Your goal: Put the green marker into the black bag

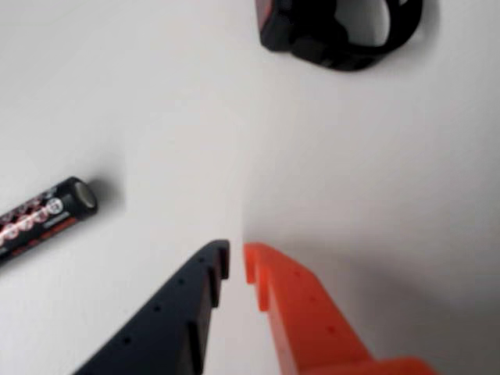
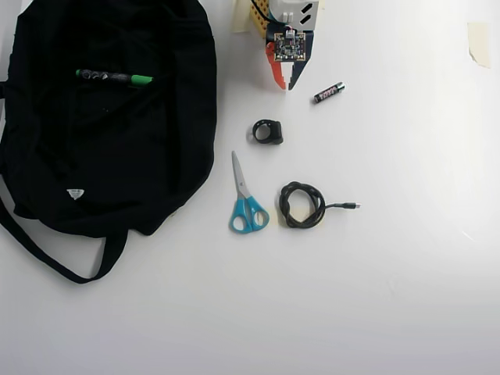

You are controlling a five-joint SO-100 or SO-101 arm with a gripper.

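Note:
The green marker (image 2: 114,77) lies flat on the upper part of the black bag (image 2: 101,156), which fills the left of the overhead view. My gripper (image 2: 285,84) is at the top centre of that view, well to the right of the bag, pointing down at bare table. In the wrist view my gripper (image 1: 235,258) has its black and orange fingers nearly together with only a thin gap, and nothing is between them. The marker and bag do not show in the wrist view.
A black-and-pink battery (image 2: 329,92) (image 1: 43,215) lies right of the gripper. A small black ring-shaped object (image 2: 268,131) (image 1: 340,31) lies just below it. Blue-handled scissors (image 2: 247,199) and a coiled black cable (image 2: 303,205) lie in the middle. Tape (image 2: 478,41) is at top right.

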